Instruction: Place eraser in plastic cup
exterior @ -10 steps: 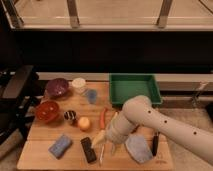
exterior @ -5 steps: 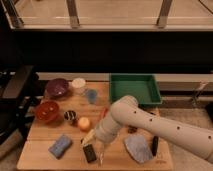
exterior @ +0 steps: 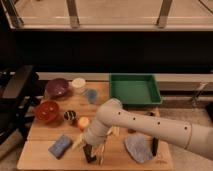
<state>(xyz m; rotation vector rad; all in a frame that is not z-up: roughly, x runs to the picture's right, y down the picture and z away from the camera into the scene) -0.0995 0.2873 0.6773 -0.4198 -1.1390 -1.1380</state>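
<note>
Looking along the wooden counter [exterior: 37, 157], we find the tool [exterior: 91, 148] low at the front edge, at the end of a pale arm [exterior: 150, 127] that reaches in from the right. Its two pale fingers [exterior: 77, 143] stand spread apart and point down at the board. The eraser [exterior: 88, 155] shows as a dark block right between them, directly under the tool. We cannot tell whether either finger touches it, or whether it rests flat on the counter.

The cup [exterior: 91, 95] stands further back, near the middle of the counter and well apart from the tool and the eraser. Just behind it to the left is a white container [exterior: 78, 83], with a purple bowl [exterior: 56, 87] beside that. A red bowl [exterior: 47, 111] sits at the left edge, and a dark metal cup [exterior: 69, 116] and an orange ball [exterior: 83, 122] lie between it and the arm. A blue-grey sponge [exterior: 61, 146] lies left of the tool, near the front. To the right of the tool we see a grey cloth [exterior: 137, 148] and a slim black utensil [exterior: 155, 145]. A green tray [exterior: 135, 89] sits at the back right.
</note>
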